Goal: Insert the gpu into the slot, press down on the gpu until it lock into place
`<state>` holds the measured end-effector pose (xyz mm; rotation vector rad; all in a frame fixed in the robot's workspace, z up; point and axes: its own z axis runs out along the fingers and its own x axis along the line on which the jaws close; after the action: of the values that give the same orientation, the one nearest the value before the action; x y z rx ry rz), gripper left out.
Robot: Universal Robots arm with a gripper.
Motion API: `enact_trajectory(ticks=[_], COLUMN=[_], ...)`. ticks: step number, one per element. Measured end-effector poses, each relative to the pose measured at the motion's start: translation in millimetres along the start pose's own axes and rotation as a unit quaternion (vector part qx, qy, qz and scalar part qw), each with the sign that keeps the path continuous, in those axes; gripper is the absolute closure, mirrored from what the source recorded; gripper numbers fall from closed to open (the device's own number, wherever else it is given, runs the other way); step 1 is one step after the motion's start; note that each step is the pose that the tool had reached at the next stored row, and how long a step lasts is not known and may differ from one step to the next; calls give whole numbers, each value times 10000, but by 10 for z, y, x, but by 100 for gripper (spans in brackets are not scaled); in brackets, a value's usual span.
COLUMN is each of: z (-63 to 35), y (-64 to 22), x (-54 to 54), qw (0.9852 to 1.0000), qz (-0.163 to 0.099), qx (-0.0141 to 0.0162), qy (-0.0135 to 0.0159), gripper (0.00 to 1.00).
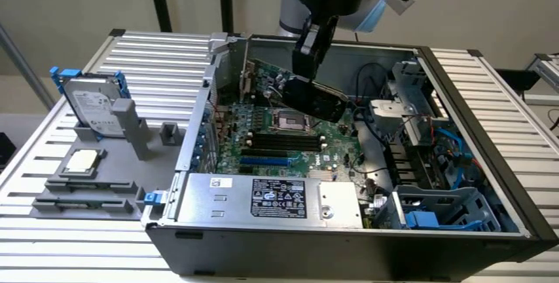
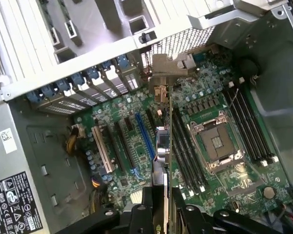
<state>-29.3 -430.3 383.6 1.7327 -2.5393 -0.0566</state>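
My gripper [image 1: 306, 73] comes down from above into the open computer case and is shut on the gpu [image 1: 316, 98], a flat black card held tilted in the air over the motherboard. In the wrist view the gpu [image 2: 162, 146] is seen edge-on, running from my gripper [image 2: 158, 202] out to its metal bracket [image 2: 165, 73]. The slot [image 1: 266, 162] is a bright-blue strip on the board, nearer the power supply. In the wrist view the slot [image 2: 145, 136] lies beside the card's edge and nothing sits in it. The card hangs above the board, apart from the slot.
A grey labelled power-supply box [image 1: 271, 198] fills the case's near side. The CPU socket [image 2: 217, 141] sits between black memory slots [image 2: 249, 126], with a white slot [image 2: 102, 151] near the blue one. Drive cages and cables [image 1: 419, 139] line the exterior view's right. A hard drive [image 1: 91, 109] stands outside on the left.
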Motion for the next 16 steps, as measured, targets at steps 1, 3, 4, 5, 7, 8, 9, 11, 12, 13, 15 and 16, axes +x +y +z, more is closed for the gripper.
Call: enact_trajectory(ticks=[1, 3, 4, 5, 7, 8, 9, 11, 12, 13, 15, 16], z=[11, 30, 40, 48, 63, 70, 75, 85, 91, 98, 113, 122], y=[-1, -2, -3, -3, -4, -5, -5, -4, 2, 13, 45, 59], x=[-1, -1, -2, -2, -2, -3, -3, -2, 2, 9, 35, 53], qw=[10000, 9996, 9993, 9990, 9980, 9974, 9968, 9958, 9956, 9955, 9953, 9952], qz=[-92, -271, -363, -448, -631, -717, -796, -913, -934, -943, -960, -970], qx=[7, 23, 32, 40, 59, 69, 80, 106, 115, 122, 122, 119], qy=[4, 13, 17, 21, 27, 27, 24, 3, -25, -54, -89, -101], gripper=[74, 74, 74, 74, 74, 74, 74, 74, 74, 74, 74, 74])
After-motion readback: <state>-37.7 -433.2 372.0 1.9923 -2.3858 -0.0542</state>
